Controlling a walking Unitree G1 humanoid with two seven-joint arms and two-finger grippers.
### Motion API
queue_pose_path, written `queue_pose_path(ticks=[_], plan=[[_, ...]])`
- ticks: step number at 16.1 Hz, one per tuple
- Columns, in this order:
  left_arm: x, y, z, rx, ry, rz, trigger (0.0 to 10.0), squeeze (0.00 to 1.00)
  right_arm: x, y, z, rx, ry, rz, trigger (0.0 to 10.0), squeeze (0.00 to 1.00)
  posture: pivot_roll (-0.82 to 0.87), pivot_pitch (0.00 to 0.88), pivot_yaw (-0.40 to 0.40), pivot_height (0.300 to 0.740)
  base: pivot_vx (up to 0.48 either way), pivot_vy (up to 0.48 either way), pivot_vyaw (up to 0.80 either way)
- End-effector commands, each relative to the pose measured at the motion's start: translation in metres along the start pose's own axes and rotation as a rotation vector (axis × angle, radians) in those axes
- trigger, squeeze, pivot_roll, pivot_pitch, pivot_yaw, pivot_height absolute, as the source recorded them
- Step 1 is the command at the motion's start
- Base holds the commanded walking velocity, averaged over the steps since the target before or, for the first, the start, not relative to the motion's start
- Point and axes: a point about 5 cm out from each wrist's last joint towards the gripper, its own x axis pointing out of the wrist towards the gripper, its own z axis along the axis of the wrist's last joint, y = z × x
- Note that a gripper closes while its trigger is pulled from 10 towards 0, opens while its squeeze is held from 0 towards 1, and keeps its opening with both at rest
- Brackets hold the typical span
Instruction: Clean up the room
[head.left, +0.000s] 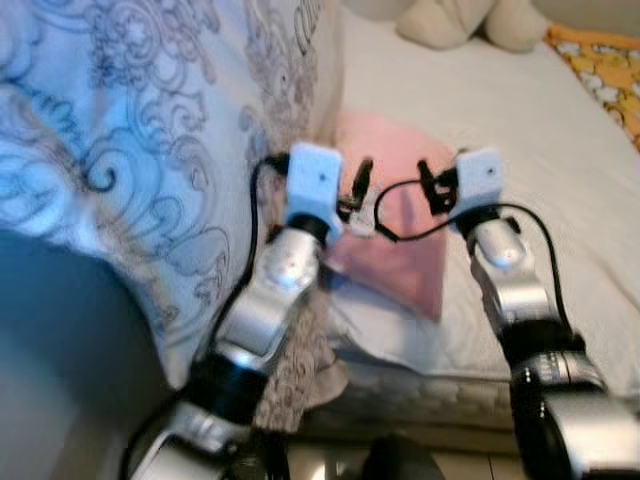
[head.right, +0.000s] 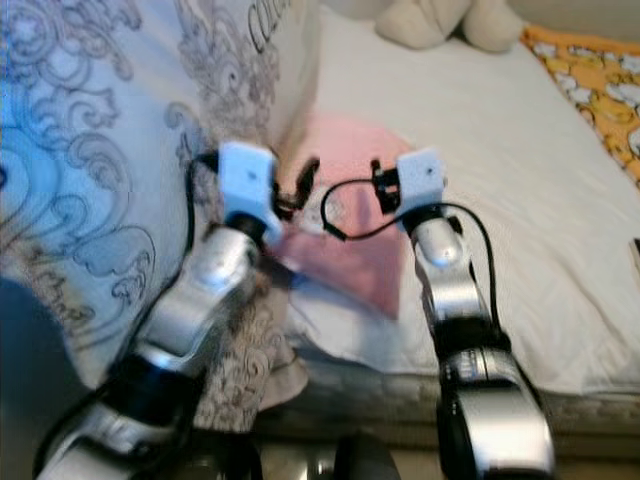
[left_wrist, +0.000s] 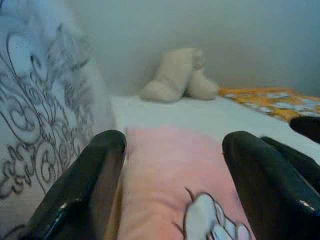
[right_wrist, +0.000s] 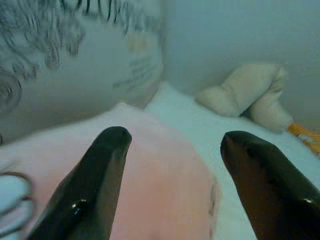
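Pink pillow (head.left: 400, 235) lies on the bed (head.left: 520, 150) near its front edge, beside the patterned duvet (head.left: 120, 150) — both left gripper (head.left: 358, 200) and right gripper (head.left: 432, 188) hover spread and empty over its near end, left slightly nearer, long axis running away toward the stuffed toy (left_wrist: 177, 75).

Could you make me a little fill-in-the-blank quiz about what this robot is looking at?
1. Both pincers hover over a ____ pillow on the bed.
2. The left pincer has its fingers ____.
3. The beige plush toy lies near the ____.
4. The patterned blanket at the robot's right is ____.

Missing words: pink; open; wall; orange
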Motion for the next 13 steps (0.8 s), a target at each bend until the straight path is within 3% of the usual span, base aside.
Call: queue_pose_path(ticks=[1,2,3,4,5,7,8,11,13], plan=[[-0.011,0.008,-0.011,-0.009,0.045,-0.006,10.0,1.00,-0.017,0.000,-0.008,0.001,0.023,-0.036,10.0,1.00,-0.06,0.000,-0.024,0.703,0.000,0.000,0.00],[-0.018,0.013,-0.018,-0.012,0.070,-0.008,10.0,1.00,-0.026,0.006,-0.012,0.000,0.030,-0.019,10.0,1.00,-0.06,0.000,-0.017,0.703,0.000,0.000,0.00],[-0.026,0.022,-0.026,-0.005,0.101,0.010,10.0,0.00,-0.039,0.013,-0.015,0.006,0.029,-0.009,10.0,0.88,-0.06,0.000,-0.013,0.703,0.000,0.000,0.00],[-0.035,0.029,-0.027,0.040,0.104,0.007,10.0,0.00,-0.057,0.020,-0.016,0.008,0.028,0.001,10.0,0.00,-0.06,0.000,-0.013,0.703,0.000,0.000,0.00],[-0.041,0.034,-0.027,0.041,0.104,0.015,10.0,0.00,-0.071,0.028,-0.018,0.022,0.041,0.041,10.0,0.00,-0.06,0.000,-0.013,0.703,0.000,0.000,0.00],[-0.044,0.037,-0.029,0.027,0.109,0.020,10.0,0.00,-0.079,0.030,-0.020,0.032,0.050,0.054,10.0,0.00,-0.06,0.000,-0.013,0.703,0.000,0.000,0.00],[-0.051,0.041,-0.033,0.048,0.122,0.042,10.0,0.00,-0.095,0.033,-0.023,0.109,0.065,0.102,10.0,0.00,-0.05,0.000,-0.009,0.703,0.000,0.000,0.00],[-0.054,0.043,-0.034,0.104,0.113,0.025,10.0,0.00,-0.107,0.036,-0.020,0.152,0.076,0.154,10.0,0.00,-0.05,0.000,-0.016,0.703,0.000,0.000,0.00],[-0.063,0.054,-0.044,0.176,0.101,0.066,10.0,0.00,-0.114,0.024,-0.044,0.165,0.205,0.056,10.0,0.00,-0.04,0.000,-0.018,0.703,0.000,0.000,0.00]])
